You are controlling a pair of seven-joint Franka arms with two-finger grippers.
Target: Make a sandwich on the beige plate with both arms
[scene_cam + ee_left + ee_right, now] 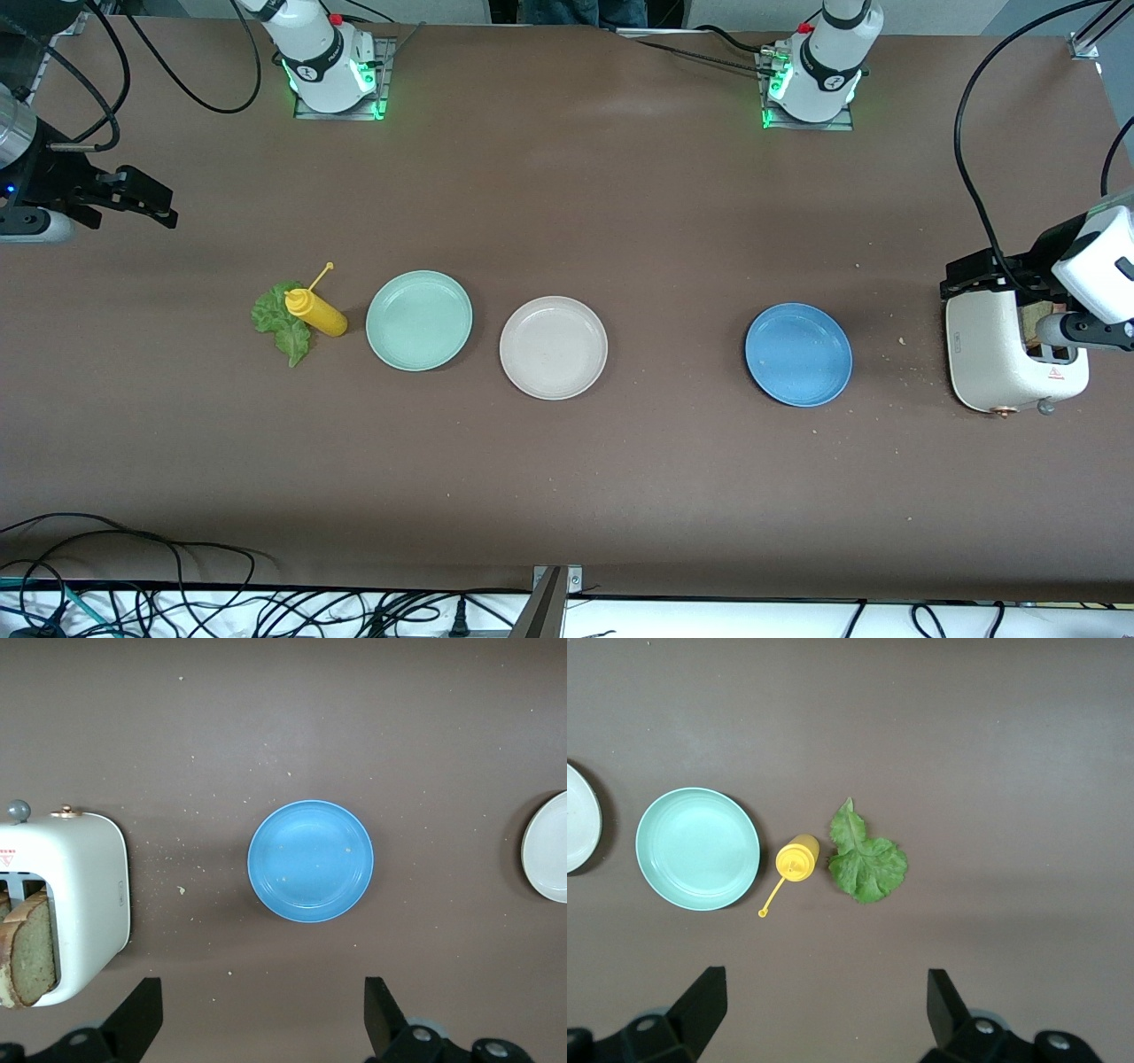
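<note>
1. The right gripper (146,202) hangs high over the right arm's end of the table, its black fingers (700,1003) spread wide and holding nothing.
2. A ruffled lettuce leaf (281,322) lies flat on the brown table (567,478), just beside a yellow squeeze bottle (316,312) whose open cap dangles on its strap.
3. A mint-green plate (419,320) sits bare next to the bottle.
4. The beige plate (553,347) rests near mid-table with nothing on it, close beside the mint-green plate and slightly nearer the front camera.
5. A blue plate (798,354) sits well apart, toward the left arm's end, dotted with crumbs.
6. A white toaster (1005,354) stands at that end, bread slices (27,948) upright in its slots.
7. The left gripper (261,1019) hovers above the toaster, fingers (383,1008) parted wide and gripping nothing.
</note>
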